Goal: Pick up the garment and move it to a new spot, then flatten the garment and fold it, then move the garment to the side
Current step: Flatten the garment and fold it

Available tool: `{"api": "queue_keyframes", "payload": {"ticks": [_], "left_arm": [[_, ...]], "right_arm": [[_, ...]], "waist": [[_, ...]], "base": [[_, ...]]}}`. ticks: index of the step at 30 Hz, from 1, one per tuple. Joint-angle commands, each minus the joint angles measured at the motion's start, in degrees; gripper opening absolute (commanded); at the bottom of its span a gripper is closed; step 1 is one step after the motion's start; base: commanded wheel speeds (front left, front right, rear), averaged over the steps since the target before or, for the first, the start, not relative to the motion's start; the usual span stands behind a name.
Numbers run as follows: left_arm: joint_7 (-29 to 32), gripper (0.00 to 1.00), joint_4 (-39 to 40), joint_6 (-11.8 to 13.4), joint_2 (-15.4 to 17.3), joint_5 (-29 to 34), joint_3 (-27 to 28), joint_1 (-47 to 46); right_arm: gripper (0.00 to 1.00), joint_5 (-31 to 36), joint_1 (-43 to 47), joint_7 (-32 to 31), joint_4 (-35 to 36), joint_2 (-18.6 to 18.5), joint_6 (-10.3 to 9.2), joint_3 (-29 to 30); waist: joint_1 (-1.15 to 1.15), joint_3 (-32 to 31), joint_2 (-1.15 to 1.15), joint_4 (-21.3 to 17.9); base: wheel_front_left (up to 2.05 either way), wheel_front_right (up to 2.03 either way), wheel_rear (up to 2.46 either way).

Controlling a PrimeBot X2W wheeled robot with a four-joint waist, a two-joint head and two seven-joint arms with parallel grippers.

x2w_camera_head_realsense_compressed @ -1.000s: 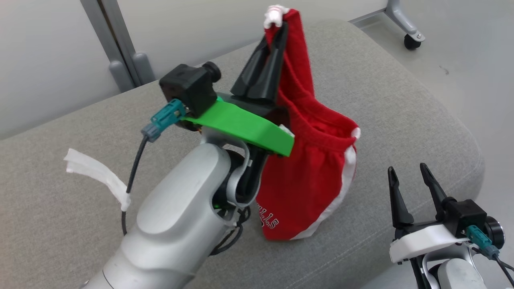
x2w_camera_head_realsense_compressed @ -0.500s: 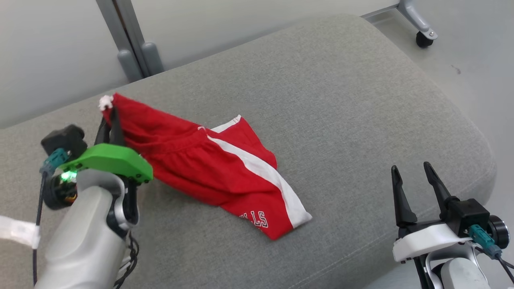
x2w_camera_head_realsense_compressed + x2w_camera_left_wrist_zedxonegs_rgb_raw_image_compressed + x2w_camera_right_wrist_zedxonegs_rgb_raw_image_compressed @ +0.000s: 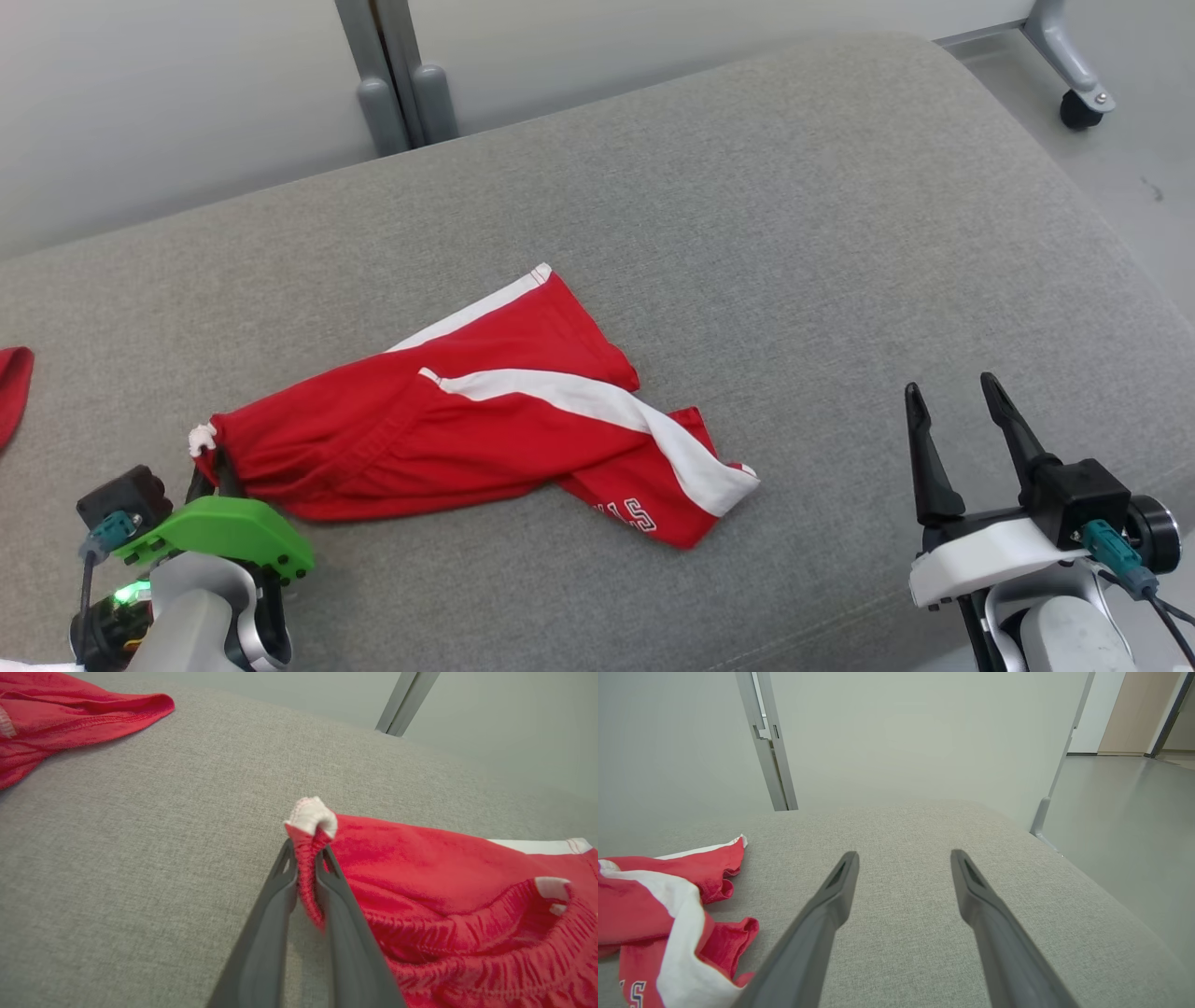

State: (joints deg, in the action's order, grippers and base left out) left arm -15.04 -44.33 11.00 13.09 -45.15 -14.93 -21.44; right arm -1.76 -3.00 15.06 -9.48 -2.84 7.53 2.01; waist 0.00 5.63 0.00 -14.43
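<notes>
Pinching one corner of the garment (image 3: 448,439), the left gripper (image 3: 213,467) sits low at the near left of the grey cushion (image 3: 747,233). In the left wrist view its two dark fingers (image 3: 275,905) are pressed together on a bunched fold of the elastic waistband, with a small white knot (image 3: 312,814) of fabric poking out just above the tips. The garment is a pair of red shorts with white side stripes. It lies on the cushion, stretched from the gripped corner at the left out toward the middle. One leg points to the far side, and the other is folded over itself toward the near edge. White lettering (image 3: 627,513) shows on that near leg, but part of it is tucked under a fold. The right gripper (image 3: 948,385) hovers at the near right edge of the cushion, well apart from the shorts, its fingers spread wide with nothing between them. A second red cloth (image 3: 11,392) lies at the far left edge of the cushion, separate from the shorts. Behind the cushion stand a grey metal post (image 3: 392,75) and a pale wall, and a caster wheel (image 3: 1078,107) rests on the floor at the far right.
</notes>
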Motion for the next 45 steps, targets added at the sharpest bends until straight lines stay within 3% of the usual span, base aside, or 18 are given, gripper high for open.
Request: {"api": "queue_keyframes", "payload": {"ticks": [1, 11, 15, 18, 23, 29, 36, 37, 38, 39, 45], "left_arm": [[-0.2, 1.0, -0.04, -0.32, 0.04, 1.47, 0.91, 1.26], [-0.19, 1.0, 8.15, 2.08, 0.09, 8.6, 8.39, 7.3], [2.23, 1.0, 11.47, -1.54, -0.91, 10.57, 3.9, 5.26], [7.61, 1.0, 14.02, -4.35, -1.85, 10.51, 0.38, 2.54], [18.69, 1.0, 14.89, -6.98, -2.47, 10.55, -4.64, -2.53], [28.03, 1.0, 11.64, -8.02, -0.61, 11.32, -7.74, -6.52], [31.84, 0.99, 8.81, -9.35, 0.47, 10.89, -8.87, -7.69], [32.02, 0.48, 8.5, -9.62, 0.33, 10.79, -9.06, -7.75], [31.75, 0.28, 8.37, -9.79, 0.25, 10.81, -9.14, -7.83], [31.38, 0.0, 8.28, -10.09, 0.24, 10.92, -9.32, -7.93], [26.26, 0.0, 10.42, -10.98, -0.43, 11.21, -9.44, -6.06]], "right_arm": [[1.0, 0.51, -0.79, 0.17, 0.03, -0.09, -0.08, -0.13], [1.0, 0.35, 0.13, 0.17, 0.66, -0.08, -0.08, 0.33], [1.0, -0.02, 0.27, 0.17, 0.51, -0.08, -0.08, 0.15], [1.0, -0.57, -0.09, 0.17, 0.2, -0.11, -0.08, -0.66], [1.0, -1.11, -1.17, 0.17, -0.15, -0.12, -0.08, -2.52], [1.0, -1.39, -0.9, 0.17, -0.11, -0.11, -0.08, -1.87], [1.0, -2.09, 0.04, 0.17, -0.07, -0.08, -0.08, -1.58], [1.0, -2.29, -0.17, 0.17, -0.1, -0.08, -0.08, -1.65], [1.0, -2.37, -0.36, 0.17, -0.13, -0.08, -0.08, -1.69], [1.0, -2.56, -0.62, 0.17, -0.19, -0.08, -0.08, -1.73], [1.0, -2.6, 0.13, 0.17, -0.21, -0.09, -0.08, -0.85]], "waist": [[0.0, 0.09, 0.0, 1.01], [0.0, -0.56, 0.0, 1.66], [0.0, -0.31, 0.0, 1.69], [0.0, -0.22, 0.0, 1.1], [0.0, 0.51, 0.0, -1.01], [0.0, 1.24, 0.0, -3.53], [0.0, 2.17, 0.0, -4.32], [0.0, 2.35, 0.0, -4.35], [0.0, 2.45, 0.0, -4.33], [0.0, 2.51, 0.0, -4.28], [0.0, 1.7, 0.0, -2.43]], "base": [[0.0, 0.0, 0.0], [0.0, 0.0, 0.0], [0.0, 0.0, 0.0], [0.0, 0.0, 0.0], [0.0, 0.0, 0.0], [0.0, 0.0, 0.0], [0.0, 0.0, 0.0], [0.0, 0.0, 0.0], [0.0, 0.0, 0.0], [0.0, 0.0, 0.0], [0.0, 0.0, 0.0]]}}
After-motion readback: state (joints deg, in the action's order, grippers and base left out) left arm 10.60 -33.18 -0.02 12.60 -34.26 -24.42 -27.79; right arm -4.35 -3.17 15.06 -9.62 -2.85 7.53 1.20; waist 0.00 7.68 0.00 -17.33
